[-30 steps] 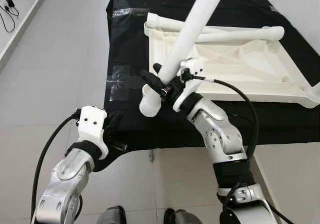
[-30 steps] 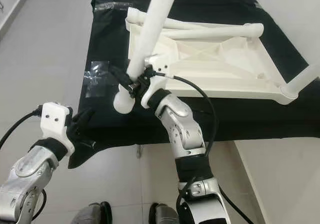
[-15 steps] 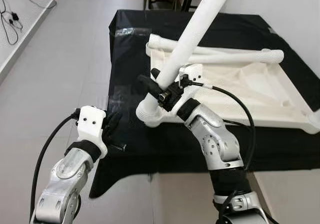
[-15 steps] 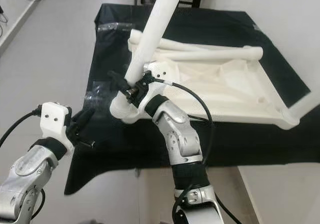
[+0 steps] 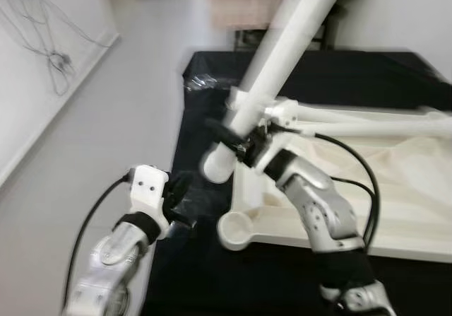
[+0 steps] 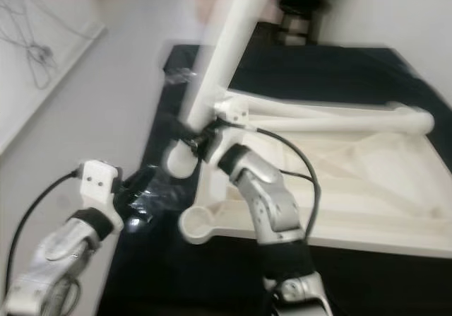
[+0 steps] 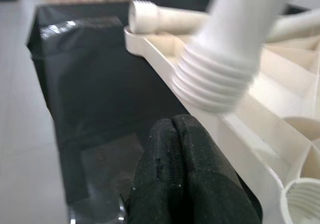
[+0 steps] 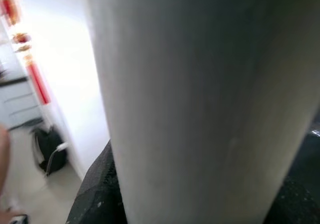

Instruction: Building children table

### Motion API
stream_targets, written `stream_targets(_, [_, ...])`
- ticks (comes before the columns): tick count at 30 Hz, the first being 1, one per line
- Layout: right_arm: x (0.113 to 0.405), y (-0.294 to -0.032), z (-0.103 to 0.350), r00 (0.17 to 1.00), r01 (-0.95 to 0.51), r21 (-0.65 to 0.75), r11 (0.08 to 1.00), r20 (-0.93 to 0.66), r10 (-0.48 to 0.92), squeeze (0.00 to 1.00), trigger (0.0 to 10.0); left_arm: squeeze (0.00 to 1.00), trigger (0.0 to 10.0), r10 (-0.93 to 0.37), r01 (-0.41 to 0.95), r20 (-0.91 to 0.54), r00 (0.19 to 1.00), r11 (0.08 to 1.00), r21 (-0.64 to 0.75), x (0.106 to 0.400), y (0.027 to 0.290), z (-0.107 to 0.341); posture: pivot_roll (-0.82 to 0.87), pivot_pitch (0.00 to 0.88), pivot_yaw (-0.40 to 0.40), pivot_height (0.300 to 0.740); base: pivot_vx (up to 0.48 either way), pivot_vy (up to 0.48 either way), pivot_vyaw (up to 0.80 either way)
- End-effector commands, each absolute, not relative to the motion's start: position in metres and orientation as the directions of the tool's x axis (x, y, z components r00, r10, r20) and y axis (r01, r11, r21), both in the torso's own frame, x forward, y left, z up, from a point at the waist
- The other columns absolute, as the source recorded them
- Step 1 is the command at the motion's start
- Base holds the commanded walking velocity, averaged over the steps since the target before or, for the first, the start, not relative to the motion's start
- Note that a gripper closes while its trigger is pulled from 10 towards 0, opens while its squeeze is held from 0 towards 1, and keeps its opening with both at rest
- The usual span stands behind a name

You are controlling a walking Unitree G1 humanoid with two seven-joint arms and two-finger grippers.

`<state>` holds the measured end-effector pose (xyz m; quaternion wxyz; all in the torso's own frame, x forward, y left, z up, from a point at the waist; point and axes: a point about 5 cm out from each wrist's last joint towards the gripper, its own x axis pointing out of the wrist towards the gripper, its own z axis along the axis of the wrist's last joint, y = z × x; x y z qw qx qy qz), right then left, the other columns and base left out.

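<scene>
My right gripper point(image 5: 239, 138) is shut on a long white table leg point(image 5: 282, 54). The leg is tilted, with its threaded end point(image 5: 215, 166) low and its top rising away to the upper right. This end hangs above and a little beyond the round corner socket point(image 5: 236, 230) of the upturned white tabletop point(image 5: 402, 189). In the left wrist view the threaded end point(image 7: 215, 78) hovers over the tabletop's rim, with a socket point(image 7: 302, 199) nearby. My left gripper point(image 5: 180, 199) is shut and holds nothing, low by the table's left side. The leg point(image 8: 200, 108) is close up in the right wrist view.
The tabletop lies on a table draped in black cloth point(image 5: 212, 104). Two more white legs point(image 5: 367, 127) lie across the tabletop's far side. Grey floor point(image 5: 106, 118) runs along the left, with cables point(image 5: 56, 61) by the white wall. The eye views are blurred.
The whole picture has shifted and blurred, so the camera moved; the tabletop's near corner socket now shows. The right gripper still holds the tilted leg. The left gripper stays shut.
</scene>
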<state>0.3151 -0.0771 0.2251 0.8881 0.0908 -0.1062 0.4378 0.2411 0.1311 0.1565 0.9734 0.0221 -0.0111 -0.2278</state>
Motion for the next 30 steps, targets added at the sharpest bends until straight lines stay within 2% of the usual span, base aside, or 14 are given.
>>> stream_targets(1, [0.303,-0.068,0.224,0.476,-0.875,0.042,0.483,0.264,0.839,0.0,10.0,0.0,10.0,-0.467,0.47,-0.053,0.883,0.881,0.063,0.233,0.13,0.146,0.06,0.122,-0.053,0.74,0.0,0.0,0.0])
stream_targets(4, [0.296,-0.068,0.221,0.386,-0.919,0.015,0.393,0.229,0.894,0.0,10.0,0.0,10.0,-0.441,0.446,-0.082,0.894,0.892,0.073,0.225,0.131,0.14,0.07,0.131,-0.054,0.74,0.0,0.0,0.0])
stream_targets(9, [0.296,-0.07,0.222,0.349,-0.934,0.002,0.358,0.23,0.908,0.0,10.0,0.0,10.0,-0.428,0.436,-0.11,0.897,0.897,0.066,0.214,0.131,0.135,0.08,0.156,-0.06,0.74,0.0,0.0,0.0])
stream_targets(13, [0.297,-0.075,0.221,0.306,-0.95,0.004,0.313,0.211,0.928,0.0,10.0,0.0,10.0,-0.479,0.489,-0.14,0.866,0.871,0.048,0.203,0.128,0.133,0.09,0.178,-0.064,0.74,0.0,0.0,0.0])
stream_targets(16, [0.296,-0.087,0.219,0.243,-0.969,0.004,0.246,0.178,0.954,0.0,10.0,0.0,10.0,-0.557,0.567,-0.161,0.815,0.823,0.024,0.191,0.122,0.133,0.09,0.192,-0.065,0.74,0.0,0.0,0.0])
stream_targets(20, [0.288,-0.12,0.222,0.137,-0.99,-0.003,0.138,0.13,0.982,0.0,10.0,0.0,10.0,-0.63,0.641,-0.174,0.756,0.768,0.003,0.175,0.119,0.134,0.09,0.226,-0.062,0.74,0.0,0.0,0.0])
stream_targets(26, [0.289,-0.142,0.228,0.145,-0.989,-0.03,0.148,0.086,0.986,0.0,10.0,0.0,10.0,-0.661,0.674,-0.181,0.728,0.739,0.012,0.168,0.119,0.138,0.07,0.281,-0.05,0.74,0.0,0.0,0.0])
stream_targets(30, [0.288,-0.147,0.23,0.142,-0.989,-0.037,0.146,0.088,0.986,0.0,10.0,0.0,10.0,-0.665,0.679,-0.185,0.724,0.733,0.021,0.168,0.12,0.139,0.08,0.298,-0.043,0.74,0.0,0.0,0.0])
